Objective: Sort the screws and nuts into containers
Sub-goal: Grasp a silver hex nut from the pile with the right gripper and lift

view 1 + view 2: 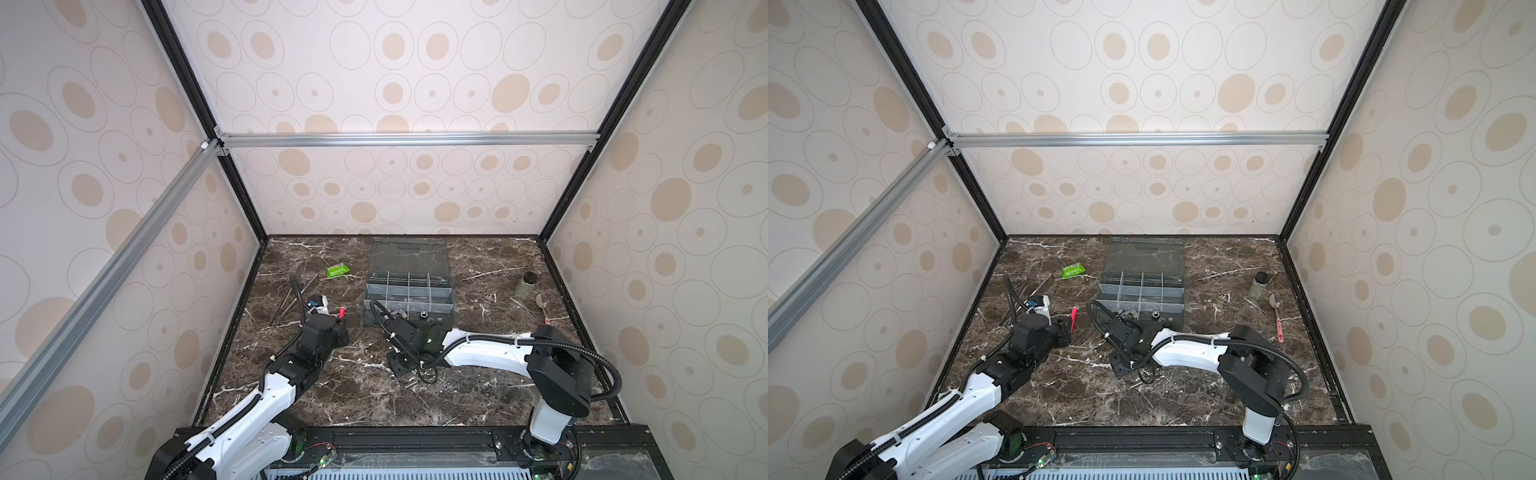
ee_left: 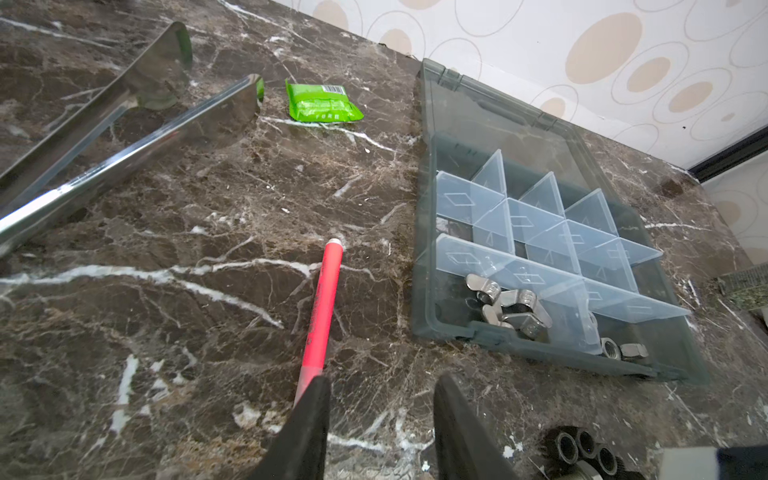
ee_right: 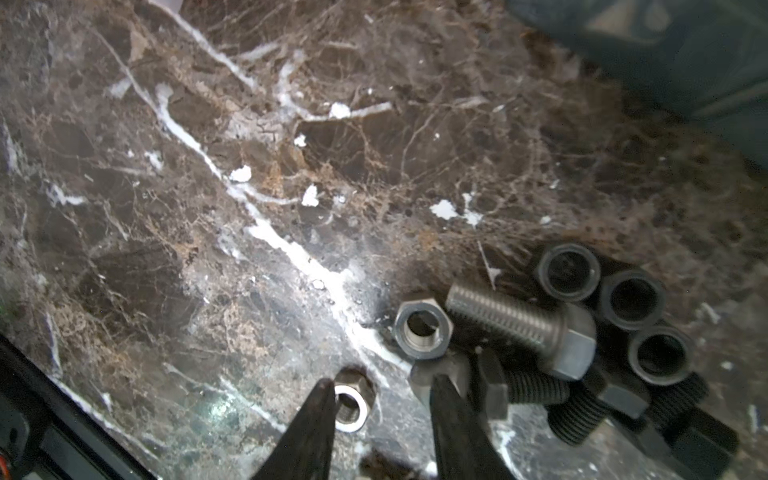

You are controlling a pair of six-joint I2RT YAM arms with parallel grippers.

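Your right gripper (image 3: 382, 386) hangs low over the marble table (image 3: 208, 208) with its jaws apart. A small silver nut (image 3: 351, 401) lies between them. It touches 1 finger (image 3: 320, 411) and is clear of the other, so nothing is clamped. Just past it sits another silver hex nut (image 3: 423, 328). Beside that, a silver bolt (image 3: 523, 328) lies on its side against a heap of black bolts (image 3: 540, 390), with 3 black nuts (image 3: 631, 297) bunched along the heap's far edge.

Your left gripper (image 2: 380, 388) also has its jaws parted, with bare marble between them. A red pen (image 2: 322, 311) lies on the table alongside 1 finger (image 2: 307, 424). Its near end is hidden behind that finger, so you cannot tell whether they touch.

Further out, the organiser box (image 2: 419, 208) sits with its lid (image 2: 478, 108) folded back flat toward the wall. Its near corner compartment holds several wing nuts (image 2: 511, 307), and the next one along that row holds hex nuts (image 2: 610, 348).

Beyond the pen, long metal tweezers (image 2: 124, 137) and a green packet (image 2: 322, 102) lie toward the back. In both top views a black-capped jar (image 1: 525, 284) stands well apart from the box, to its right.
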